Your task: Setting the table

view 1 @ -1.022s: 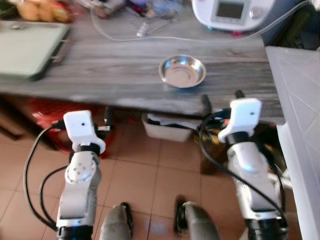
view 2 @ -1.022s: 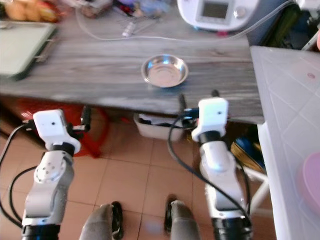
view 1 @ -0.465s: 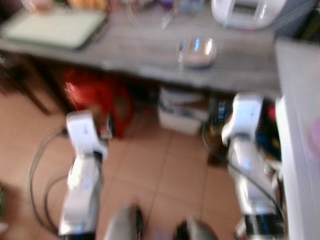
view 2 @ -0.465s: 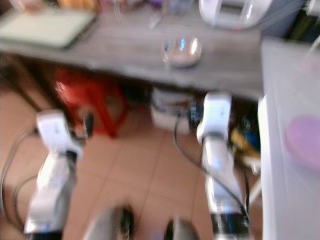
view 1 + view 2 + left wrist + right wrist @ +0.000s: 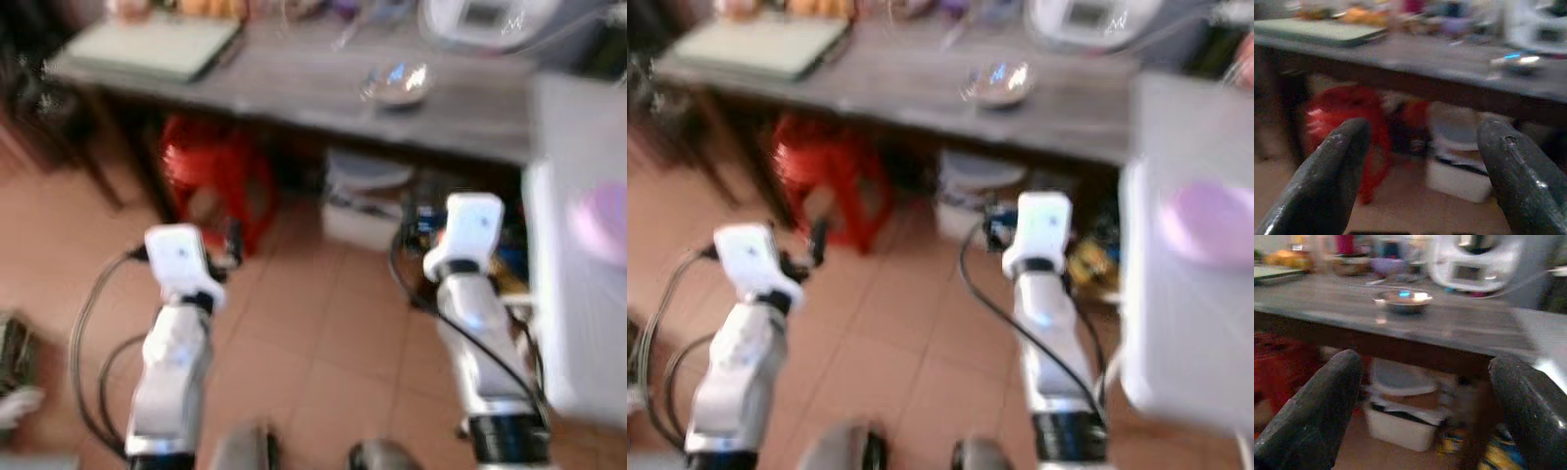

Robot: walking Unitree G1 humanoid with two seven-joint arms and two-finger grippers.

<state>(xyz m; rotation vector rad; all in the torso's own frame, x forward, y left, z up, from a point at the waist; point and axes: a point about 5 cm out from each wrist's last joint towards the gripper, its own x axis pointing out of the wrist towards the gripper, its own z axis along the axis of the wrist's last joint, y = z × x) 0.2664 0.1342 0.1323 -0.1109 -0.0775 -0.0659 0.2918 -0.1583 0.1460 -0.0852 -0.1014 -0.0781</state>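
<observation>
Our left gripper [image 5: 1420,181]: we hold it at table height over the tiled floor at about 9 o'clock of the head view, its two black fingers [image 5: 1327,176] spread wide with nothing between them.
Our right gripper [image 5: 1425,416]: we hold it at about 3 o'clock, short of the table edge, fingers [image 5: 1310,406] also spread wide and empty.
Floor [image 5: 323,333]: reddish-brown tiles under both our arms (the head views are blurred, so we cannot make out fine detail).
White surface [image 5: 1185,323]: it runs along our 3 o'clock side, with a pale pink round thing [image 5: 1212,223] lying on it; we cannot tell what that is.
Under the table: a red stool [image 5: 220,181] at 11 o'clock and a white bin [image 5: 1400,418] at 12 o'clock, both on the floor.
Table [image 5: 294,83]: a grey wood-grain top across the far part of the scene, from 10 to 1 o'clock.
Metal bowl [image 5: 397,83]: it sits upright on the table near its front edge at about 1 o'clock, well apart from both our grippers.
Flat green tray [image 5: 157,44]: at 11 o'clock on the table, well apart from the bowl.
White appliance [image 5: 1474,262]: beyond the bowl at the table's far side, at 1 o'clock.
Far clutter: blurred items along the back edge; we cannot tell them apart.
</observation>
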